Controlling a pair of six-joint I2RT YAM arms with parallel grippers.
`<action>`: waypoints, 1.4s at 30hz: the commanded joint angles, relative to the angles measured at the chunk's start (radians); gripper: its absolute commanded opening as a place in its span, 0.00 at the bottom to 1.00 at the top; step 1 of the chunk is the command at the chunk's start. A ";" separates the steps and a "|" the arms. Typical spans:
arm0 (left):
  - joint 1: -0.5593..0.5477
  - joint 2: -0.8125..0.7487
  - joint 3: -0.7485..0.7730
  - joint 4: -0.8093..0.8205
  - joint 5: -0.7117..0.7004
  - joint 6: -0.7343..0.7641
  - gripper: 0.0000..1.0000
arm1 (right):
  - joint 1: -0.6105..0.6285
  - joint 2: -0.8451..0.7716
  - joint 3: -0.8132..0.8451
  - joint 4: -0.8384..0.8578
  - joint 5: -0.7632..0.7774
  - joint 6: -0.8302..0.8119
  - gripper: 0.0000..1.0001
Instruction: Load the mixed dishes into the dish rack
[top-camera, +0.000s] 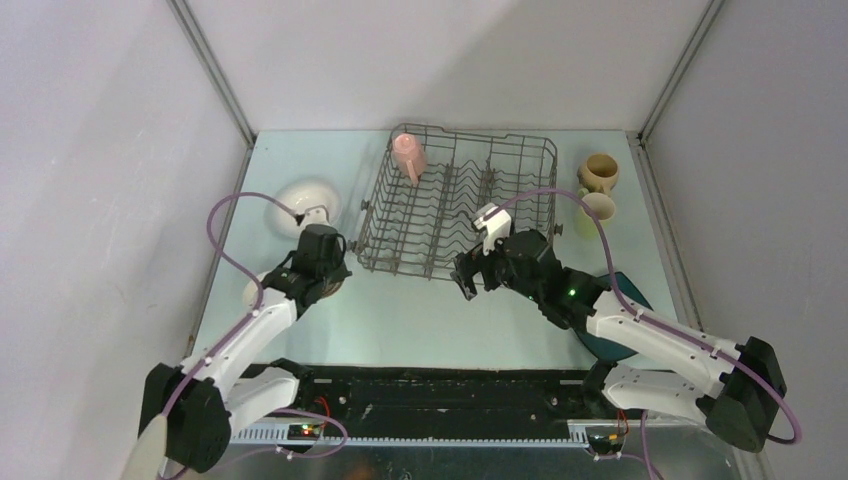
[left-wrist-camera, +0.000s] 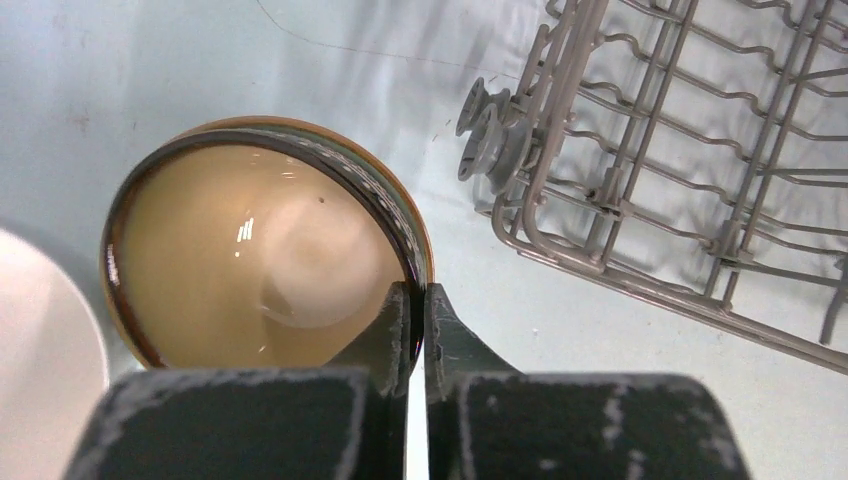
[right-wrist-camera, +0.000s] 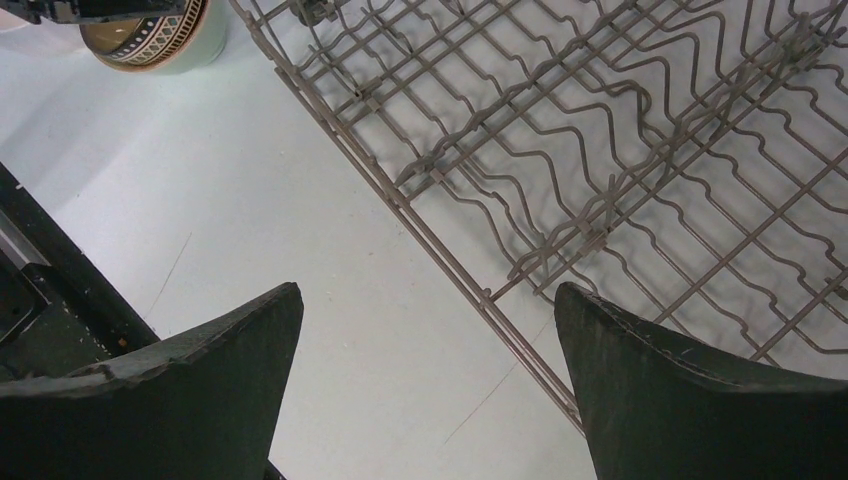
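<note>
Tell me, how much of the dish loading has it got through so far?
Barely started. Done: only the pink mug sits in the dish rack. In hand: the left jaws pinch the rim of the brown bowl beside the rack. Left: the white bowl, tan mug, light-green mug and teal plate sit outside it; the right jaws are open and empty.

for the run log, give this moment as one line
left tool: shut on rim of dark brown round bowl | right tool: open over edge of grey wire dish rack
</note>
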 joint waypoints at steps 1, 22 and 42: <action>0.000 -0.062 0.050 -0.089 -0.004 -0.031 0.00 | -0.007 -0.011 -0.001 0.050 0.002 0.005 1.00; 0.003 -0.332 0.320 -0.325 0.132 -0.070 0.00 | -0.059 -0.025 -0.001 0.111 -0.214 0.067 1.00; -0.030 -0.342 0.056 0.621 0.626 -0.735 0.00 | 0.160 0.088 0.000 0.621 0.133 0.269 1.00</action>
